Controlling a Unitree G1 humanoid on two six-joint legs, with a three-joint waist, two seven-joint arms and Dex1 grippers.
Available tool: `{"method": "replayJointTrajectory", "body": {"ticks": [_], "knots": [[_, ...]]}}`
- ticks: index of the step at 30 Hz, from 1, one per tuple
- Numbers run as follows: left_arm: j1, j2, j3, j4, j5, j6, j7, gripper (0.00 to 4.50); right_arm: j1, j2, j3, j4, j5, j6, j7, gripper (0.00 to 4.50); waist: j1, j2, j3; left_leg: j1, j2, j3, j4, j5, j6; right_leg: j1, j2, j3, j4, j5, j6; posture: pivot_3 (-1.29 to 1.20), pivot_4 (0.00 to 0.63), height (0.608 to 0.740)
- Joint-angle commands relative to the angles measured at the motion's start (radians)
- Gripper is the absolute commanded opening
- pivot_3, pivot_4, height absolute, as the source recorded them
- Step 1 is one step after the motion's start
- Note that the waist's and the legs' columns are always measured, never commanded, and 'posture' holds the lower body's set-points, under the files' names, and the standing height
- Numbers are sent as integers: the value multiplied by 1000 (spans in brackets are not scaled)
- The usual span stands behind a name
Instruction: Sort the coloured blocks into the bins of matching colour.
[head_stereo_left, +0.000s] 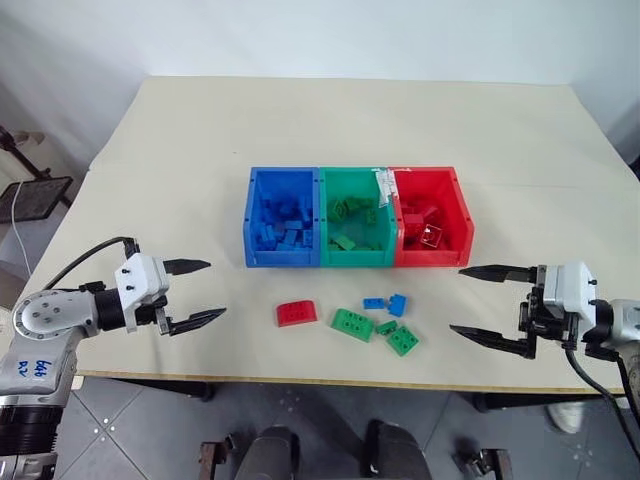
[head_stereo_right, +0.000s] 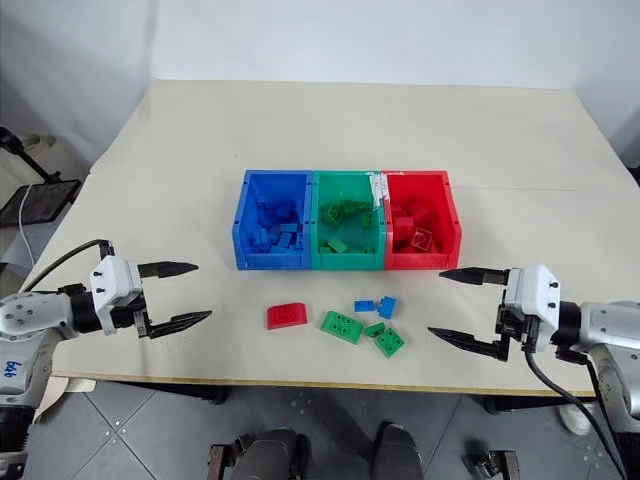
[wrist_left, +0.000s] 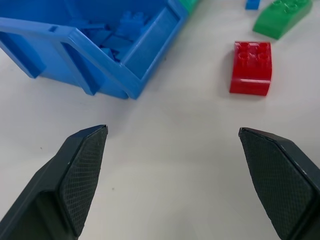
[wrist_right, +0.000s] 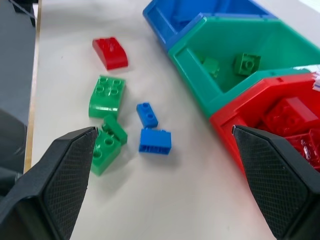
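Grippers flank the loose bricks: left gripper (head_stereo_left: 198, 293) and right gripper (head_stereo_left: 473, 302) both hover spread wide, holding nothing. Between them, near the table (head_stereo_left: 150, 150) front edge, lie a red block (head_stereo_left: 296, 313), long axis left-right, three green blocks (head_stereo_left: 352, 324) and two blue blocks (head_stereo_left: 398, 305). Just behind stand the joined bins (head_stereo_left: 358, 258), blue, green, red, each holding bricks.
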Motion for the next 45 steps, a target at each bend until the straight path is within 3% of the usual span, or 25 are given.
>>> {"method": "replayJointTrajectory", "body": {"ticks": [1, 11, 17, 21, 26, 38, 41, 45], "knots": [[-14, -5, 4, -41, -11, 5, 21, 4458, 6, 9, -11, -21, -8, -29, -5, 4500, 0, 0, 0, 0, 0, 0, 0, 0, 0, 0, 0, 0, 0, 0, 0, 0, 150, 740], [-74, -76, -204, -228, -27, 56, -49, 4458, 155, -64, -169, 85, -49, -117, 58, 4500, 3, 0, 0, 0, 0, 1, 0, 0, 0, 0, -1, 0, 0, 0, 0, 0, 150, 740], [-86, -130, -260, -298, -17, 57, -5, 4458, 202, -104, -145, 143, -123, -192, 97, 4500, 0, 0, 0, 1, 0, 1, 0, 0, 0, 0, 0, 0, 0, 0, 0, 0, 150, 740], [-38, -87, -240, -259, -1, 25, -49, 4458, 147, -76, 8, -88, -68, 81, -14, 4500, -10, 0, 0, 1, 2, 2, 0, 0, 0, 0, 1, 1, 0, 0, 0, 0, 150, 740], [11, -57, -186, -256, -40, 6, -68, 4458, 95, -48, 126, -228, -72, 296, -141, 4500, 4, 0, 0, 0, 1, 2, 1, 0, 0, 0, 0, 1, -1, 0, 0, 0, 150, 740], [62, -47, -156, -312, -81, 31, -68, 4458, 116, 99, 300, -231, -235, 332, -355, 4500, 1, -2, -1, 0, 0, 1, 2, -1, 1, 0, 0, 0, 0, 0, 0, 0, 150, 740], [55, -46, -159, -309, -80, 35, -67, 4500, 118, 129, 303, -228, -250, 326, -392, 3869, -2, -3, -2, 1, 1, 1, 2, -1, 0, 0, 0, 1, 0, 0, 0, 0, 150, 740], [42, -48, -165, -300, -75, 35, -69, 4500, 114, 148, 298, -234, -246, 333, -410, 2482, 0, -4, -2, 1, 1, 1, 2, -1, 0, 0, 1, 1, 0, 0, -1, 0, 150, 740]]}}
